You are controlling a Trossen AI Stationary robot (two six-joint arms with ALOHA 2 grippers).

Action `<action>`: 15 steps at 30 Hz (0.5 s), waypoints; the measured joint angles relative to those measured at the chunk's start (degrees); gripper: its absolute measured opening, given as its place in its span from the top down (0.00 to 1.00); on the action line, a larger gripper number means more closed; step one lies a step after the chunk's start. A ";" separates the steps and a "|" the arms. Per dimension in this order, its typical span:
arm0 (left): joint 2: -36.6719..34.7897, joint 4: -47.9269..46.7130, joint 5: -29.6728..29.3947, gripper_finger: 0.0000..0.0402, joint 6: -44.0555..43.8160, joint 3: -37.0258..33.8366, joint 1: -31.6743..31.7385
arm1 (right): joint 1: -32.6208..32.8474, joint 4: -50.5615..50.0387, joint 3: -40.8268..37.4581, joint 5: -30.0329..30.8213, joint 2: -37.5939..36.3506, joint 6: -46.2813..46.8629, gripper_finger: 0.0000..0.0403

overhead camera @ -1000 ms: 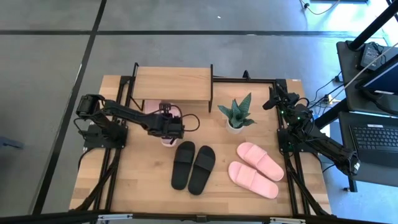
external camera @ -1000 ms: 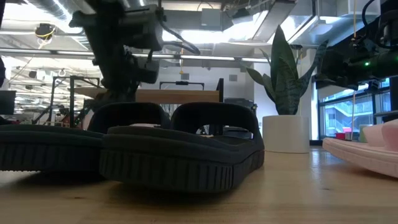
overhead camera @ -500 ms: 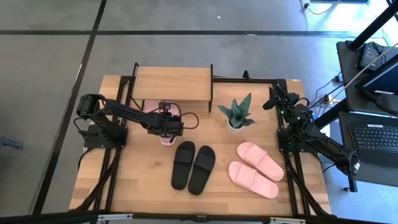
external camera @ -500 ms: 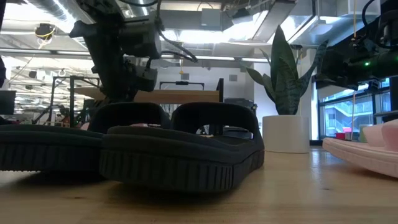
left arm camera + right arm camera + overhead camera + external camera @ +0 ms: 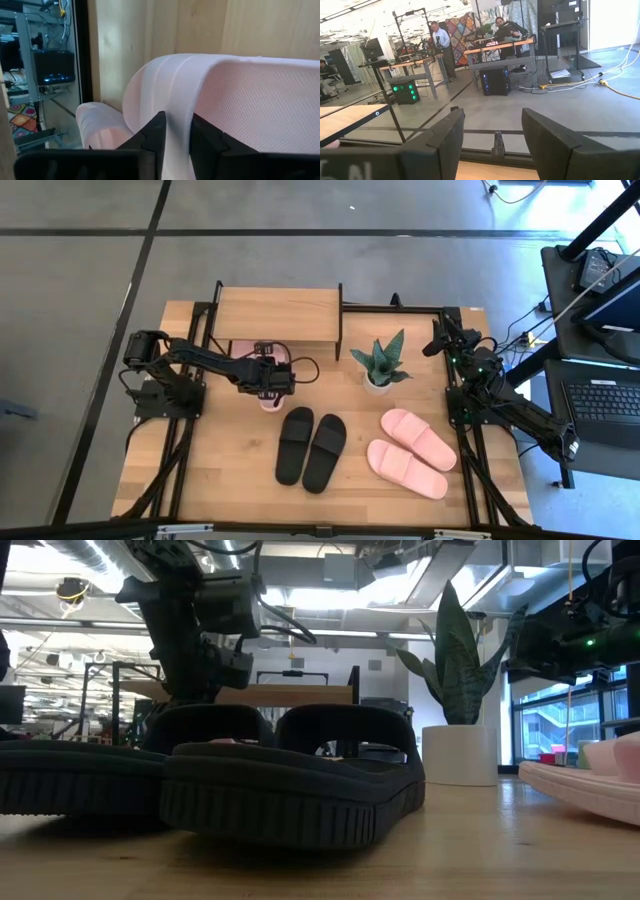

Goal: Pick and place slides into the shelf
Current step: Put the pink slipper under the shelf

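Four slides on open desk [image 5: 200, 470]: black pair [image 5: 311, 446] near centre, pink pair [image 5: 415, 452] to its right. Fifth, a pink slide [image 5: 210, 105], at shelf [image 5: 277, 311] front edge, strap pinched thinly between left end effector [image 5: 272, 377] fingers [image 5: 152, 137], grip possibly loosening. Right end effector [image 5: 492, 135] parked at far right, fingers apart, empty. Likely light, soft foam, compliant under squeeze; strap arch judged best hold, sole too broad.

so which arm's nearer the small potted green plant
Right. The left gripper sits farther from the small potted green plant, at the light wood shelf's front. The right gripper is parked slightly closer.
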 joint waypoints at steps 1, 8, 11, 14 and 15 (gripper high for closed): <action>0.00 -0.02 0.00 0.81 -0.61 0.00 0.00 | 0.00 0.00 0.00 0.00 0.00 0.00 0.50; 0.00 0.00 -0.10 0.67 -1.02 0.00 0.00 | 0.00 0.00 0.01 0.00 0.00 0.02 0.50; -0.01 0.00 -0.87 0.62 -1.09 0.00 0.00 | 0.00 -0.01 0.01 0.00 0.00 0.02 0.50; 0.00 -0.11 -0.38 0.59 -1.21 0.63 -0.20 | 0.00 0.00 0.00 0.00 0.00 0.02 0.50; -0.02 -0.20 -0.20 0.59 -1.23 1.07 -0.39 | 0.02 0.00 0.00 0.00 0.00 0.02 0.50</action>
